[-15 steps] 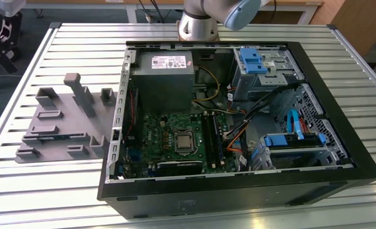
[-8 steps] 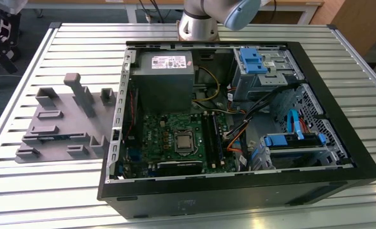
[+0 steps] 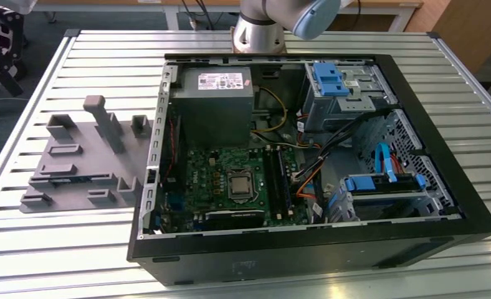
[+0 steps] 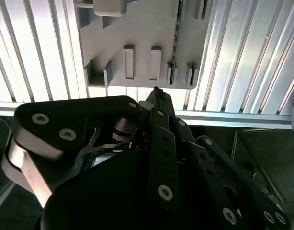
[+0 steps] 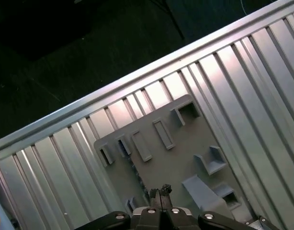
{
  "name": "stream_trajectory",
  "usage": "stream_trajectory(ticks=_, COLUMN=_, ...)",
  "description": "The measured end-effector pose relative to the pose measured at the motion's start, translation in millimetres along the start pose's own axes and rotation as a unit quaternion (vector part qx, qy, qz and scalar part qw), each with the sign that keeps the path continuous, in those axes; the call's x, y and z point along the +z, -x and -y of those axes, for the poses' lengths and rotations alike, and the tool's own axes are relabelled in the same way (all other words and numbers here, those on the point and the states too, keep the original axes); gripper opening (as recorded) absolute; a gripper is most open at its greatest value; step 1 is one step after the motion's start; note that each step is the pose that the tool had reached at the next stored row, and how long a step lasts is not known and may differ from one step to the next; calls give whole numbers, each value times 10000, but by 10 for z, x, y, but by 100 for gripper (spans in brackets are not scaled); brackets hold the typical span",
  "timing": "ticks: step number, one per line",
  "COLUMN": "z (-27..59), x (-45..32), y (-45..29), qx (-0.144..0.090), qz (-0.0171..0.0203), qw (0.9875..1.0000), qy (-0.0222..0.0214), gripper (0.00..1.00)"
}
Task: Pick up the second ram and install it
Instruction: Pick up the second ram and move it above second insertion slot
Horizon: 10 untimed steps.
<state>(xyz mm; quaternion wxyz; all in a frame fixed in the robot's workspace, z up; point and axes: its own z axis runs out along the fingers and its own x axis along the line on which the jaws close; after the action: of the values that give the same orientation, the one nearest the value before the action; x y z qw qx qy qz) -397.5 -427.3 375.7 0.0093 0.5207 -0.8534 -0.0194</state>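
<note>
A ribbed metal table is seen in the exterior view, with an open computer case lying on its side across the middle and towards the exterior view's right edge. A grey tray with raised blocks is set just beside the case, near the table edge on the exterior view's left. Inside the case a green motherboard is laid out below a grey power supply. A white label is carried on the power supply, but its print cannot be read. The arm is mounted at the far edge of the table.

The second ram is held on edge in a slot of the tray and is seen in both wrist views as a thin dark strip between blocks. The gripper is poised above the tray near that strip, clear of it. Its fingertips are pressed together with nothing between them.
</note>
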Motion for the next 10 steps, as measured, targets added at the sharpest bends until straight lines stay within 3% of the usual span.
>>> stream_trajectory(ticks=5, z=0, x=6, y=0, qx=-357, qz=-15, qw=9994, qy=1, gripper=11)
stream_trajectory(ticks=10, z=0, x=13, y=0, qx=-733, qz=-31, qw=9973, qy=1, gripper=11)
